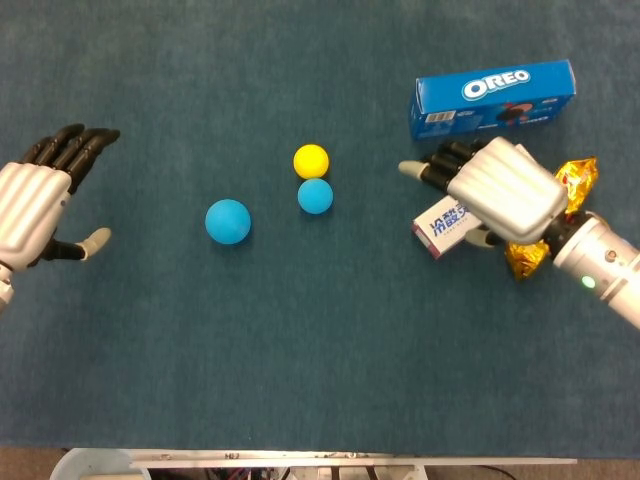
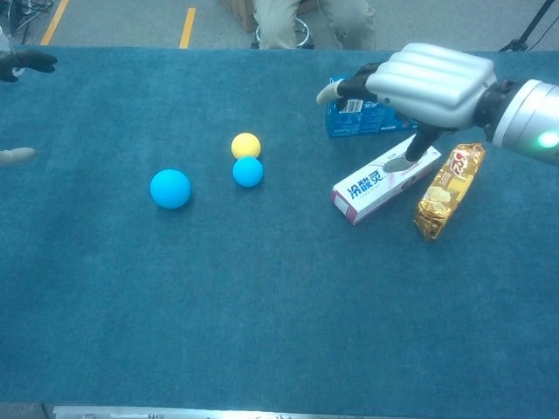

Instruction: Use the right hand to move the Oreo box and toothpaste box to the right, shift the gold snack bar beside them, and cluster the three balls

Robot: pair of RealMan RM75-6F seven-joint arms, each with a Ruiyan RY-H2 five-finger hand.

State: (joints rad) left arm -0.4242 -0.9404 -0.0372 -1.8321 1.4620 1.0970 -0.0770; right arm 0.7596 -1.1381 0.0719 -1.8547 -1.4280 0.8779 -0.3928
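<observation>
My right hand point(image 1: 500, 190) hovers open over the white toothpaste box point(image 1: 438, 226), fingers stretched left, holding nothing. In the chest view this hand point(image 2: 428, 83) hides most of the blue Oreo box point(image 2: 352, 118), and its thumb hangs well above the toothpaste box point(image 2: 374, 184). The Oreo box point(image 1: 495, 97) lies behind it. The gold snack bar point(image 2: 445, 190) lies just right of the toothpaste box, partly under my wrist in the head view. The yellow ball point(image 1: 311, 160) touches the small blue ball point(image 1: 315, 195); the larger blue ball point(image 1: 228, 221) sits apart on their left. My left hand point(image 1: 35, 205) is open at the far left.
The blue cloth point(image 1: 320, 350) covers the whole table. The table's front edge point(image 1: 350, 460) runs along the bottom, with a white bucket point(image 1: 100, 466) below it. Beyond the far edge stand a person's legs point(image 2: 314, 22) on a floor with yellow lines.
</observation>
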